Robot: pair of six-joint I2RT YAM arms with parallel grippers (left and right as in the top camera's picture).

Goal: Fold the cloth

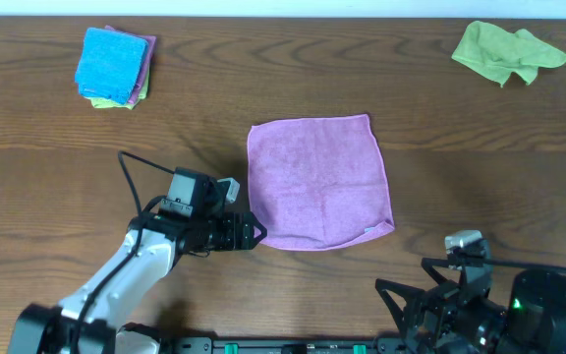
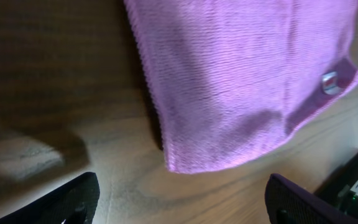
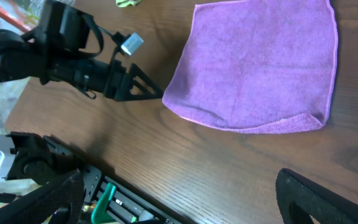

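Overhead view: dark wood-grain desk (image 1: 263,88), with only a thin pale strip showing past its far edge, so nothing of the room can be read. The cloth (image 1: 319,183) lies spread flat in one layer slightly right of centre, roughly square, with its near edge a bit rumpled. The white tag (image 1: 369,232) sits at the near-right corner. The left pincer (image 1: 259,234) is low over the desk with its tips right at the cloth's near-left corner. Its jaws are spread wide and hold nothing; whether they touch the cloth can't be told. Left wrist view shows that corner ahead and between the two dark fingers (image 2: 73,202), with bare wood under it. The right pincer (image 3: 180,180) sits back at the near desk edge, well apart from the cloth, also spread wide with nothing in it. A stack of folded cloths (image 1: 114,63), blue on top, is at the far left. A crumpled lime-green cloth (image 1: 507,51) lies at the far right. A black cable (image 1: 131,177) loops off the left arm. Mounting hardware with green parts (image 1: 293,346) runs along the near edge.
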